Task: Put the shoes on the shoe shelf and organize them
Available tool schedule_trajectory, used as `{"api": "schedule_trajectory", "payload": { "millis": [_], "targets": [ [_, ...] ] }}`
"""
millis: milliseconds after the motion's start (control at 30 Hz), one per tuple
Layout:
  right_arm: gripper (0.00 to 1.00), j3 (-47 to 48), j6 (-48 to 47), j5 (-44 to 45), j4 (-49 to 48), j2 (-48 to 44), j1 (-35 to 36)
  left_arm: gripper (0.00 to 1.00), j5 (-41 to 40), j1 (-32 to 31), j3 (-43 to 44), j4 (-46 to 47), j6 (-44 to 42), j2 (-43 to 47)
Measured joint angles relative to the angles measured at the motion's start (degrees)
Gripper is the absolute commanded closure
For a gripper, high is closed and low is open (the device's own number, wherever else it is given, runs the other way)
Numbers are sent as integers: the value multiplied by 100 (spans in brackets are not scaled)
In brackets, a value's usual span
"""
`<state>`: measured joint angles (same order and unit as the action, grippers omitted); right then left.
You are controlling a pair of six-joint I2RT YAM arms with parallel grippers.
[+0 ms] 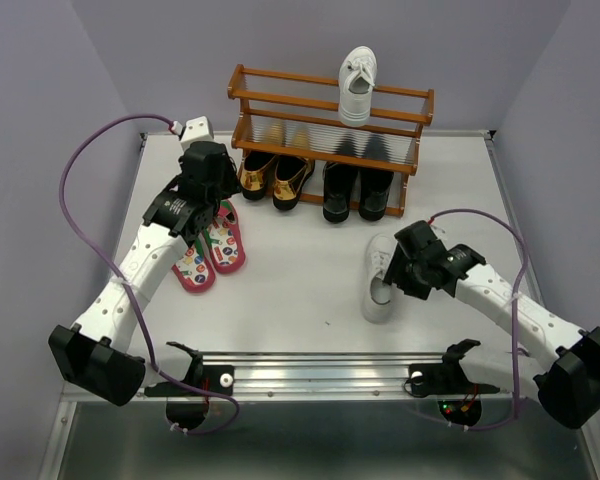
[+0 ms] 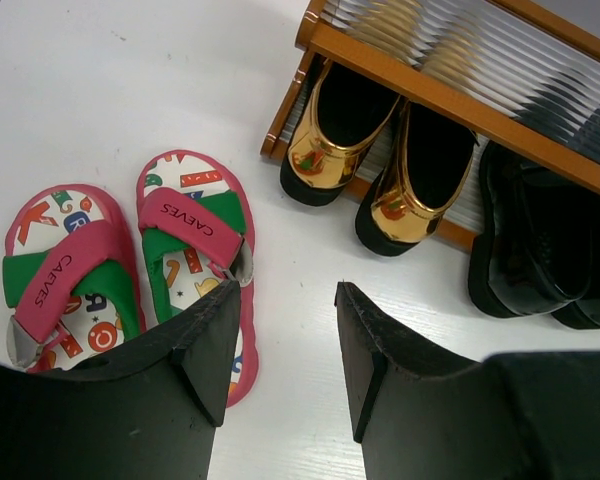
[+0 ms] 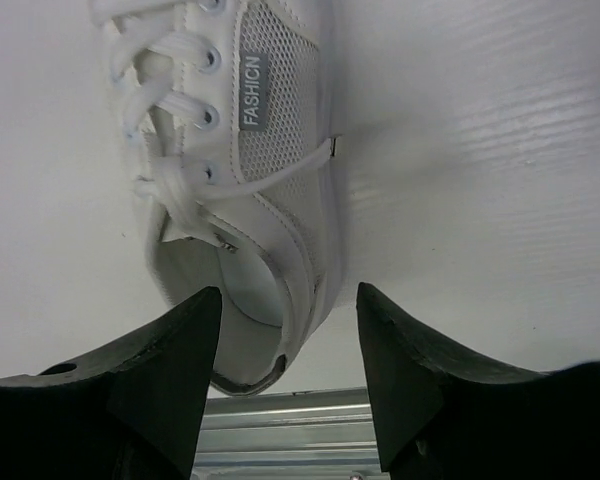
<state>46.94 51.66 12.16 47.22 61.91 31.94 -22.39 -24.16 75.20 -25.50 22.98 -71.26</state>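
On the top tier of the shoe shelf (image 1: 330,105) stands one white sneaker (image 1: 358,85). Two gold loafers (image 1: 275,178) and two black boots (image 1: 356,190) sit at the shelf's lower tier. The second white sneaker (image 1: 378,292) (image 3: 250,150) lies on the table, with my right gripper (image 1: 392,270) (image 3: 288,295) open over its heel, one finger above the shoe's opening and the other outside its side wall. The pink sandals (image 1: 210,250) (image 2: 130,255) lie side by side at the left. My left gripper (image 1: 218,205) (image 2: 290,300) hangs open and empty above their far end, left of the loafers (image 2: 380,150).
A metal rail (image 1: 320,372) (image 3: 280,420) runs along the table's near edge, just behind the sneaker's heel. Grey walls close in the table on three sides. Purple cables loop off both arms. The boots (image 2: 540,240) fill the shelf's lower right; the shelf's front rail (image 2: 430,90) crosses above the loafers.
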Motion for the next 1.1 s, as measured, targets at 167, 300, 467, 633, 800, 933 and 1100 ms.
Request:
{"api": "schedule_trajectory", "payload": {
  "millis": [167,300,467,633,800,933,1100],
  "targets": [
    [41,-378,59,-258,-83,201,0,46,7,0,0,0,0,-24],
    [56,-592,68,-350,-181,328,0,46,9,0,-9,0,2,-24],
    [99,-682,52,-463,-350,339,0,46,15,0,-15,2,2,-24],
    [99,-483,35,-247,-17,323,0,46,20,0,-17,2,0,-24],
    [99,317,-133,208,940,192,0,46,17,0,-20,0,-15,-24],
    [99,1488,-337,577,1672,157,0,46,20,0,-17,0,-37,-24],
    [99,2597,-640,831,2267,197,0,46,50,0,-17,2,-52,-24]
  ]
}}
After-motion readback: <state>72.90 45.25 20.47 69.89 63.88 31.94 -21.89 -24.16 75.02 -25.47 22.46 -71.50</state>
